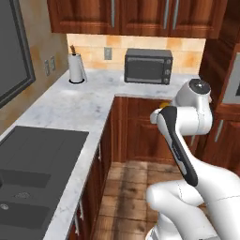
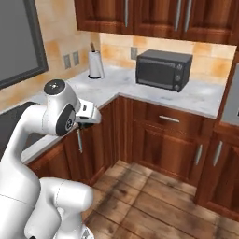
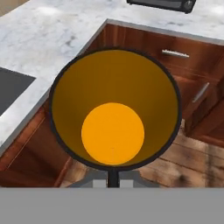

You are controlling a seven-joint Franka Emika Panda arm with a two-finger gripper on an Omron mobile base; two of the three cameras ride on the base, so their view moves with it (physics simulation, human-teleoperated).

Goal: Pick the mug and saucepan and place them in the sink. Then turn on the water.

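Carried aloft: the mug (image 3: 113, 109) fills the centre of the hand view, its orange-yellow inside and dark rim facing the camera, with the pincer (image 3: 113, 177) clamped tight on its handle at the lower centre of that frame. The cup hangs in open air over the wooden floor (image 3: 192, 157), in front of the cabinet doors, not resting on anything. In the left base view a sliver of orange marks the mug beside the white wrist at centre right, while the sink (image 1: 21, 187) lies at the lower left of that frame, set into the marble counter (image 1: 79, 103). That is the relation the coming move appears to turn on: the basin sits well apart from the held cup, across the counter's edge towards the left, so the arm would likely have to swing the mug leftward over the marble before lowering it. A black microwave (image 2: 163, 69) and a paper-towel roll (image 2: 95, 64) stand against the far wall.
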